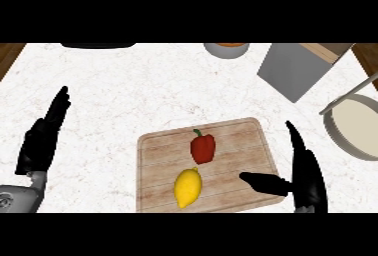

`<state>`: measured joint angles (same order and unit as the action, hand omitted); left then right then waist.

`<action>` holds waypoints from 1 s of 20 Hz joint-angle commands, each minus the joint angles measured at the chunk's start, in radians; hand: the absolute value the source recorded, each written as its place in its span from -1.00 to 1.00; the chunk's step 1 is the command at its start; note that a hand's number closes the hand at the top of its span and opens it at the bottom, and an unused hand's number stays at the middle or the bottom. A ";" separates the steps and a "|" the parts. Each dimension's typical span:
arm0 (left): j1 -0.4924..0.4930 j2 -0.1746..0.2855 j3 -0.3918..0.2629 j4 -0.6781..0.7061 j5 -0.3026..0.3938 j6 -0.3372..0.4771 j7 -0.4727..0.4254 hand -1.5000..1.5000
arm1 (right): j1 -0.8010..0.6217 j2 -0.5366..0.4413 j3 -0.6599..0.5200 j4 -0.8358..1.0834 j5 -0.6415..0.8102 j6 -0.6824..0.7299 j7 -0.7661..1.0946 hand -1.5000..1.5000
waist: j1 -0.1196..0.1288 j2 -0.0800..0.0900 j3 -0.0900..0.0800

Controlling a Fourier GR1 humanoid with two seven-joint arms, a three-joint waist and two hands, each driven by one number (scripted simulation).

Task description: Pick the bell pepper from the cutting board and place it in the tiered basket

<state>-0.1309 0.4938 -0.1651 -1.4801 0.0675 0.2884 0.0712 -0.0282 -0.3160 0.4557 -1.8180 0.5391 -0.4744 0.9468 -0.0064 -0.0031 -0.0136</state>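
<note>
A red bell pepper (203,148) with a green stem lies near the middle of the wooden cutting board (244,135). Just below it on the board is a yellow lemon (187,187). My right hand (304,170) is open at the board's right edge, fingers pointing up the counter and thumb stretched left over the board's lower right corner, a short way right of the pepper. My left hand (43,134) rests open at the left of the counter, fingers up, well apart from the board. The tiered basket (360,125) shows at the right edge as a pale round tray with grey metal rods.
A grey box with a tan flap (299,67) lies at the back right. A grey bowl holding something orange (227,49) sits at the back centre. A dark object (98,45) shows at the back left. White marbled counter (133,95) spreads between the hands.
</note>
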 commanded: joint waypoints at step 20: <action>-0.014 -0.034 0.010 0.022 -0.005 -0.018 -0.009 0.00 | -0.368 0.315 -0.070 0.228 0.157 0.420 0.541 -1.00 | 0.007 -0.006 0.009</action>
<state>-0.1511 0.4774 -0.1518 -1.4489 0.0616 0.2646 0.0577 -0.3681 -0.0207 0.3718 -1.6079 0.6796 -0.1177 1.2494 0.0058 -0.0060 -0.0051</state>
